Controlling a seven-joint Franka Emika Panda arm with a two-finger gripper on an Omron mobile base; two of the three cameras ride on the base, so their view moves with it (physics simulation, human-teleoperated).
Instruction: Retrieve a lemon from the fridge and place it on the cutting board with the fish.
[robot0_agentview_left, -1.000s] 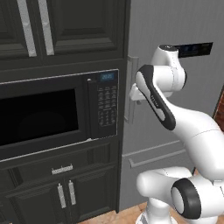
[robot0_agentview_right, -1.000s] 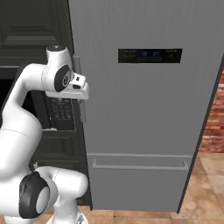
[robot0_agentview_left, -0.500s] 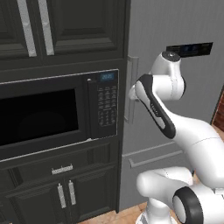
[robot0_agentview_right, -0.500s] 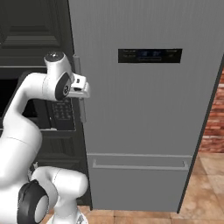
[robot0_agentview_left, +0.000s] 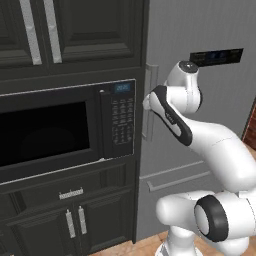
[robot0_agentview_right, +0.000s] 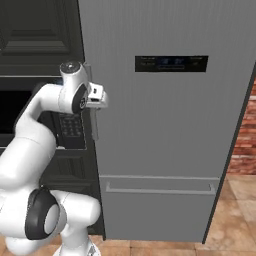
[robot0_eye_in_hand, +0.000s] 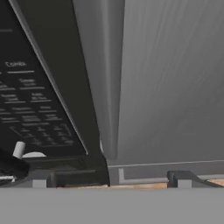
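the fridge (robot0_agentview_right: 170, 130) stands shut, its tall grey door filling most of the right base view, with a dark display panel (robot0_agentview_right: 171, 63) high on the front and a drawer handle (robot0_agentview_right: 161, 188) low down. to its left is a black microwave (robot0_agentview_left: 65, 127) set into dark cabinets (robot0_agentview_left: 85, 30), its keypad (robot0_agentview_left: 122, 117) next to the fridge's edge.

the white arm reaches up and across to the fridge's left edge, where a vertical door handle (robot0_agentview_left: 149, 102) runs down beside the microwave. in the right base view the gripper (robot0_agentview_right: 99, 97) sits at that handle, touching or just beside it; i cannot tell which. in the left base view the hand is mostly hidden behind the arm's own elbow.

in the hand view the handle (robot0_eye_in_hand: 107, 78) runs up the middle as a grey bar, with the microwave's keypad (robot0_eye_in_hand: 30, 109) on the left and the plain fridge door (robot0_eye_in_hand: 175, 78) on the right. the two fingers (robot0_eye_in_hand: 39, 178) show at the bottom, spread wide apart on either side of the handle, pinching nothing.
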